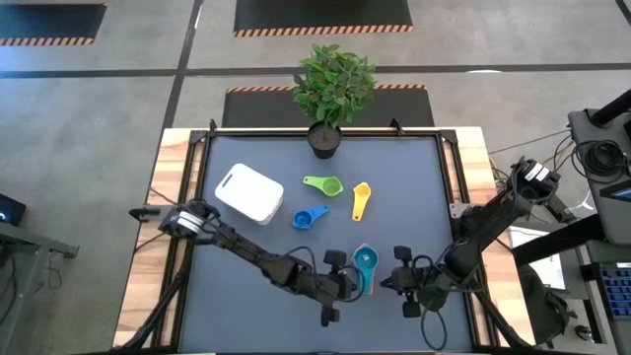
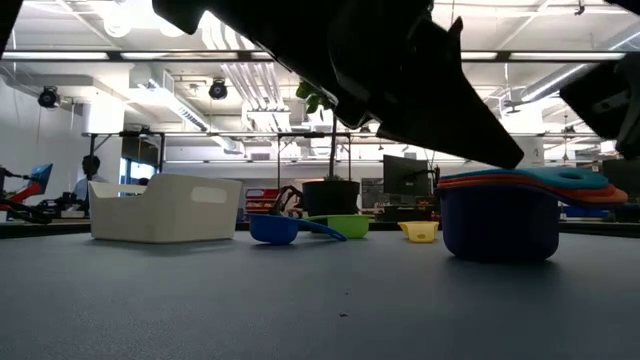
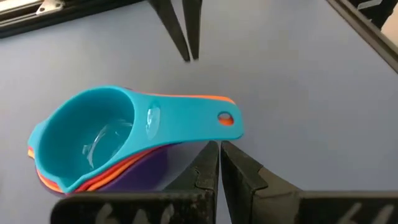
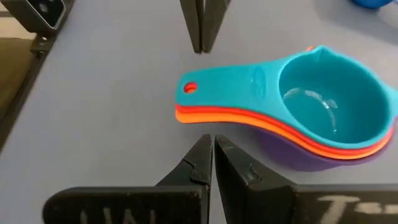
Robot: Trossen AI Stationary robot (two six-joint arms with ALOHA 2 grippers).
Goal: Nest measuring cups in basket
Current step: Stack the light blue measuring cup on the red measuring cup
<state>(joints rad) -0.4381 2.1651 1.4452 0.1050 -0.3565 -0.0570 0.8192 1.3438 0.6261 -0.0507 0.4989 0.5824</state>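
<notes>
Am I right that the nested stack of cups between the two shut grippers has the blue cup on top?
Not quite: the top cup of the stack is teal, as both wrist views show. The blue cup lies apart, near the basket. The left gripper and right gripper are indeed shut.

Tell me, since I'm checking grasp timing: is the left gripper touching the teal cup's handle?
Apart. In the left wrist view the shut left gripper sits just short of the teal cup.

High cam looks straight down on whole table (image 1: 246,286); low cam sits at tabletop level, facing room; both wrist cams close, from opp. sides, share the teal-topped cup stack (image 3: 112,140) w/ low view.
</notes>
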